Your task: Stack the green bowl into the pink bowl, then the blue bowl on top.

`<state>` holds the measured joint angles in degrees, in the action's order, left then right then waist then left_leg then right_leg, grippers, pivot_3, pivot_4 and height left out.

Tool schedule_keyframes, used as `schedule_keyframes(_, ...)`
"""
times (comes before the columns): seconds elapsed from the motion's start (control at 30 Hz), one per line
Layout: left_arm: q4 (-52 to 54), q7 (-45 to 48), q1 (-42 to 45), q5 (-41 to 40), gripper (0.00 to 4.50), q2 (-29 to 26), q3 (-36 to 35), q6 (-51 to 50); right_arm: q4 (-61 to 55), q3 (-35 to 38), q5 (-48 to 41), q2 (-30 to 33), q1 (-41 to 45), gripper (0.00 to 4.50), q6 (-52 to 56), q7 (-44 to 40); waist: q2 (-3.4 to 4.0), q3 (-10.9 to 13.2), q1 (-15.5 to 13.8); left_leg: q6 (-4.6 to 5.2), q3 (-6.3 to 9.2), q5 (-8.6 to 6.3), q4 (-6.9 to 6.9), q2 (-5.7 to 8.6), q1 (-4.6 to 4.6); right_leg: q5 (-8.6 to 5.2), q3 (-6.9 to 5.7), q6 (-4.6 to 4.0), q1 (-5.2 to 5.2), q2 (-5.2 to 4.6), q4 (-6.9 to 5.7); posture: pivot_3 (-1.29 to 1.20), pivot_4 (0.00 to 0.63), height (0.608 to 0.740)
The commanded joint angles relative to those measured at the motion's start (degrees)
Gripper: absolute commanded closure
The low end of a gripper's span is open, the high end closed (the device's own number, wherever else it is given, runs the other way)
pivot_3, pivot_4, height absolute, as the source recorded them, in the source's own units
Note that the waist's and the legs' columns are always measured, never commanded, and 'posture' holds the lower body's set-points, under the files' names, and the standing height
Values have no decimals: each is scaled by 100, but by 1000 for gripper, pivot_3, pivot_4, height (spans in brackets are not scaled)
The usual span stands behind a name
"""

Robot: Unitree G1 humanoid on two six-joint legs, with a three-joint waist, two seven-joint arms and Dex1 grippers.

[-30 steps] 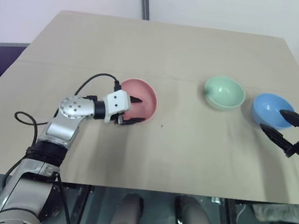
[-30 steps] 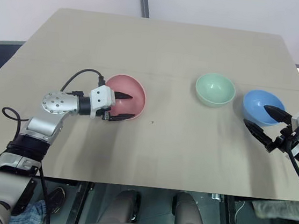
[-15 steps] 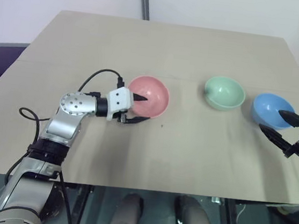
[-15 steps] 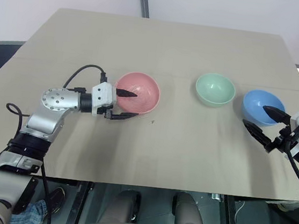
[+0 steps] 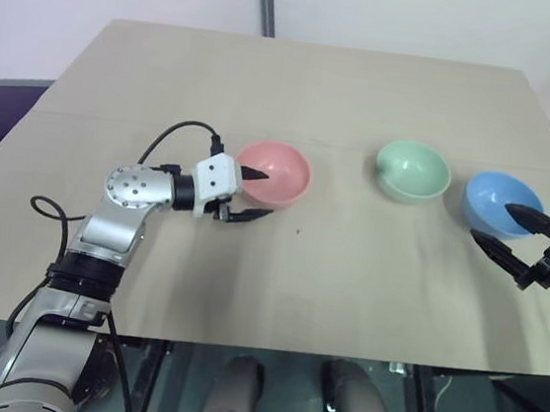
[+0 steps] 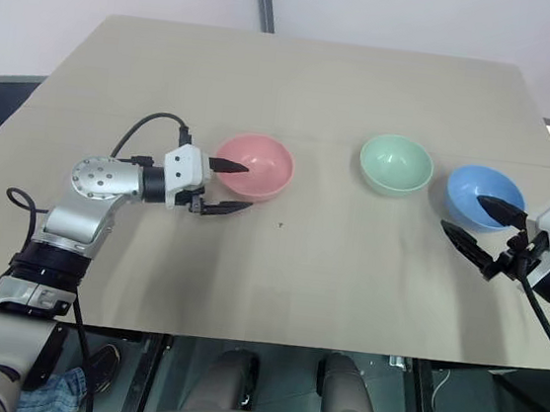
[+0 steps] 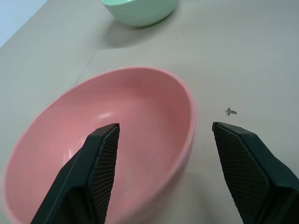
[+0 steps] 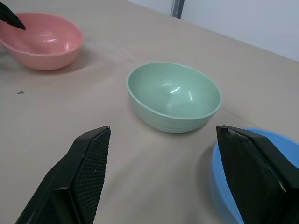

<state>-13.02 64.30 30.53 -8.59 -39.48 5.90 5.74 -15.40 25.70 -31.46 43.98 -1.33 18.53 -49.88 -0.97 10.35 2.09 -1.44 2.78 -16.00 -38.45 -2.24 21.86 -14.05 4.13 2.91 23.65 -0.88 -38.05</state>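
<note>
The pink bowl (image 5: 277,171) sits left of the table's middle. My left gripper (image 5: 253,196) is open and straddles its near-left wall. In the left wrist view one finger (image 7: 103,163) lies inside the pink bowl (image 7: 140,121) and the other stands outside, clear of the rim. The green bowl (image 5: 413,170) rests upright right of centre, with nothing touching it. The blue bowl (image 5: 494,199) is at the far right. My right gripper (image 6: 469,218) is open beside it, its upper finger over the near rim. The right wrist view shows the green bowl (image 8: 173,95) ahead and the blue bowl (image 8: 220,191) partly behind a finger.
The bowls stand in a row on a beige table (image 5: 294,298). A small dark mark (image 5: 298,233) lies between the pink bowl and the front edge. A grey post (image 5: 266,1) rises behind the table's back edge. A black cable loops over my left forearm.
The pink bowl has shifted right toward the green bowl, and my left gripper rose a little. The bowl looks less tipped than before. My right gripper has barely moved.
</note>
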Motion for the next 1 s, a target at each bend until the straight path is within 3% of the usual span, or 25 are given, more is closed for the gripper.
schedule_keyframes(0.03, 48, 41, -18, -2, 1127, -75, -90, 142, -66, 148, -10, 39, 41, 536, -157, -18, 0, 0, 0, 0, 0, 0, 0, 0, 0, 0, 0, 0, 0, 0, 0, 0, 150, 740)
schedule_keyframes(0.27, -57, 197, -49, 34, 1127, -72, -18, 214, -83, 145, -8, 23, 9, 536, -192, 7, 0, 0, 2, 0, 0, 0, 0, 0, 0, 0, 0, 0, 0, 0, 0, 0, 150, 740)
schedule_keyframes(0.4, -89, 254, -84, 35, 2311, -58, -20, 285, -81, 150, 3, 24, -7, 455, -214, 23, 0, 0, 1, 0, 0, 0, 0, 0, 0, 0, 0, 0, 0, 0, 0, 0, 150, 740)
schedule_keyframes(0.53, -136, 263, -77, 63, 4190, -54, -12, 299, -81, 149, -1, 34, -5, 455, -218, 36, 0, 0, 0, 0, 0, 0, 0, 0, 0, 0, 0, 0, 0, 0, 0, 0, 150, 740)
schedule_keyframes(0.57, -140, 266, -73, 64, 4449, -55, -12, 298, -82, 149, -3, 36, -2, 455, -214, 39, 0, 0, 0, 0, 0, 0, 0, 0, -1, 0, 0, 0, 0, 0, -1, 0, 150, 740)
schedule_keyframes(0.77, -118, 257, -3, 87, 4449, -13, 27, 340, -37, 106, 42, 53, 36, 455, -240, 33, 1, 0, -1, 0, 0, 0, -1, 0, -1, 0, 0, 0, 0, 0, -2, 0, 150, 740)
schedule_keyframes(1.0, 694, 445, 22, 6, 4449, 24, 219, 174, -39, 73, 81, 21, 76, 455, -252, 37, 1, 0, -10, 0, 0, 0, -2, 0, 1, 0, 0, 0, 0, 0, 0, 0, 150, 740)
